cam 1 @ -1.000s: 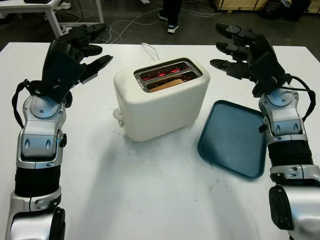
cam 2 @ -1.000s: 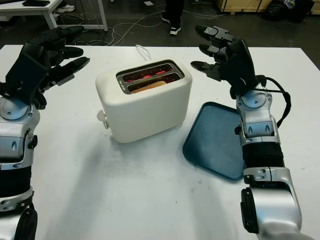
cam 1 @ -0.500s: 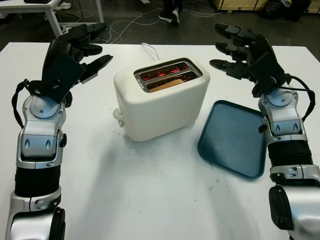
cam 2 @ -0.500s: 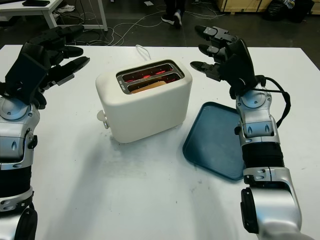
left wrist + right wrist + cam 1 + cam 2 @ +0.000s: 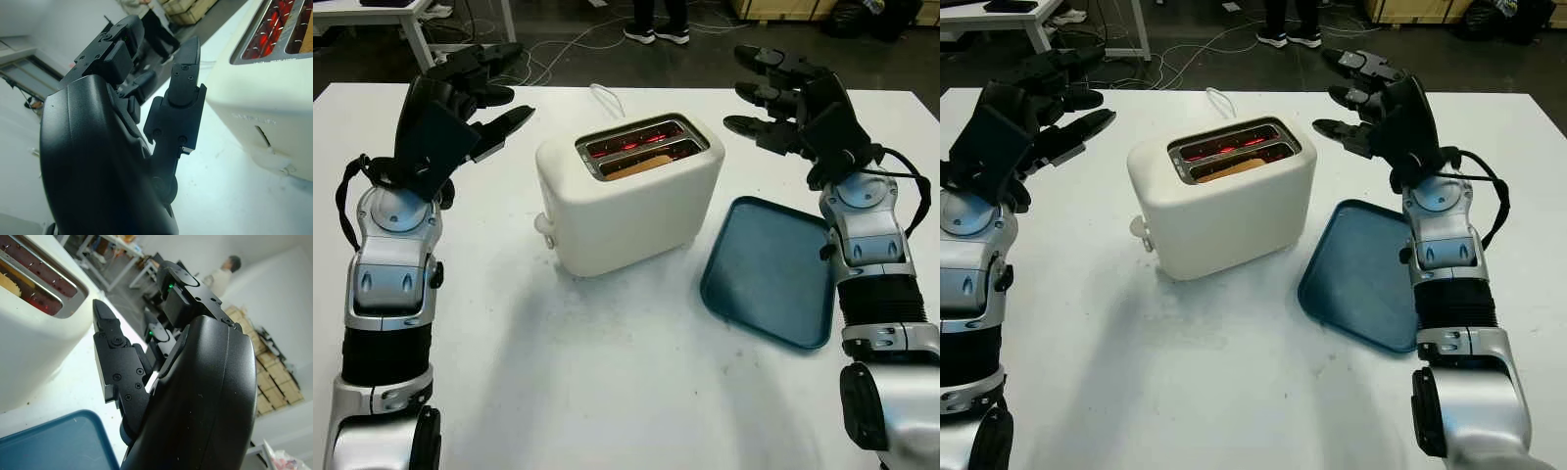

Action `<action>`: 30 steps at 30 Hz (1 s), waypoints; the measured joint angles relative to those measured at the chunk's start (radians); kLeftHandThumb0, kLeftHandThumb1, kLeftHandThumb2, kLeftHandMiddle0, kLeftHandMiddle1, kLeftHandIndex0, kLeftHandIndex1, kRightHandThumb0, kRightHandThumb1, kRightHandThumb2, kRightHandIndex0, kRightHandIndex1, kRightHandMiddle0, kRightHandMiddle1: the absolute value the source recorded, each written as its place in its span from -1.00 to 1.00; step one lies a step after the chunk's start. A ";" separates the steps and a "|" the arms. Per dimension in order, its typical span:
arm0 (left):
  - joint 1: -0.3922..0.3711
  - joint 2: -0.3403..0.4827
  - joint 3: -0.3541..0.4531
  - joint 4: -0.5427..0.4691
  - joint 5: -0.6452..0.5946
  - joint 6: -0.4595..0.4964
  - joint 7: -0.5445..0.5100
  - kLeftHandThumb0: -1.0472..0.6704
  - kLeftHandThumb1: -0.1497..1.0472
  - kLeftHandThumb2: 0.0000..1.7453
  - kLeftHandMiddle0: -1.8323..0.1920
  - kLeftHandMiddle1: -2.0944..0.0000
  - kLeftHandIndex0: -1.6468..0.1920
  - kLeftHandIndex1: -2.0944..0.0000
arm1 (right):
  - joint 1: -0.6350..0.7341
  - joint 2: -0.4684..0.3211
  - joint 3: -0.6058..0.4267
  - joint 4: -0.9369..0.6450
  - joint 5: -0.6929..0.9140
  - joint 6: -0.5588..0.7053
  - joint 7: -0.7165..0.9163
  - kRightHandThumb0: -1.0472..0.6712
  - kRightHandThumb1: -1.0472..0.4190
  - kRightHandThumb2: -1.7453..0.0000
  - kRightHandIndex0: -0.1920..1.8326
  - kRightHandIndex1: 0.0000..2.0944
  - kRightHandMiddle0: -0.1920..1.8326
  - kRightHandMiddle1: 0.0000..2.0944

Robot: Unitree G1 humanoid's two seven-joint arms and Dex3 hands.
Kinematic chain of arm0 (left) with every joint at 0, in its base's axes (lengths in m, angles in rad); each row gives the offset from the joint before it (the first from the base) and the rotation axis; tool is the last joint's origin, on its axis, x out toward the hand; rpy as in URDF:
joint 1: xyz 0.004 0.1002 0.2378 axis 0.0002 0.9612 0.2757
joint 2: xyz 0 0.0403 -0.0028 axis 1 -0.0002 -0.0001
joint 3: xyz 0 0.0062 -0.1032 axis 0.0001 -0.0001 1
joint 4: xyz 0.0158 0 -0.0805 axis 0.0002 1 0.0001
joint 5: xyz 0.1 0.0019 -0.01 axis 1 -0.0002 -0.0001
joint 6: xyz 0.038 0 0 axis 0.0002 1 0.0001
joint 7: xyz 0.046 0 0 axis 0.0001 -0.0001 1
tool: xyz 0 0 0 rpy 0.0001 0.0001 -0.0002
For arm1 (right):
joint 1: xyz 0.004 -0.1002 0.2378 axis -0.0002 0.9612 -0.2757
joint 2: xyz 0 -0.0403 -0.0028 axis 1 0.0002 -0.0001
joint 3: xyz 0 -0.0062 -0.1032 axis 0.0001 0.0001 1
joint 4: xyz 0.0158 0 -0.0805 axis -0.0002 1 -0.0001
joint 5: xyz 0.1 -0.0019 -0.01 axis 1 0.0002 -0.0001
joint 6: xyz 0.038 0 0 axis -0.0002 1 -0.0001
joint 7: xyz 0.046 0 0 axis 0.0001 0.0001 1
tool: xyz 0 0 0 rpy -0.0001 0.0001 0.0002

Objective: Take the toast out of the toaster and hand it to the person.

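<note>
On a white bench (image 5: 607, 392), a dark blue plastic tray (image 5: 769, 269) lies beside a cream two-slot toaster (image 5: 631, 196). Brown toast (image 5: 641, 164) sits low in its nearer glowing slot. The left hand (image 5: 460, 103) and right hand (image 5: 793, 98), both open and empty, flank the toaster, seemingly waiting. Beyond, a person's feet (image 5: 656, 34) stand.

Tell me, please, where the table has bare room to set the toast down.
Bare table spans the near side between both forearms, in front of the toaster. The blue tray beside it holds nothing. The open left hand and right hand flank the toaster.
</note>
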 measured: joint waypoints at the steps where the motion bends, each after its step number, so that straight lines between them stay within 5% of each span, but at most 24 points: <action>1: 0.001 0.002 0.000 0.000 0.000 -0.004 0.000 -0.22 0.75 -0.94 0.58 0.09 0.19 0.87 | 0.000 0.000 0.000 0.000 0.000 0.000 0.000 0.14 -0.72 1.00 -0.18 -1.00 -0.24 -1.00; 30: 0.025 0.007 0.000 -0.003 -0.001 0.012 0.000 -0.16 0.79 -0.98 0.56 0.16 0.22 0.85 | 0.000 0.001 0.011 -0.015 -0.019 0.003 0.000 0.06 -0.69 1.00 -0.16 -0.99 -0.22 -0.99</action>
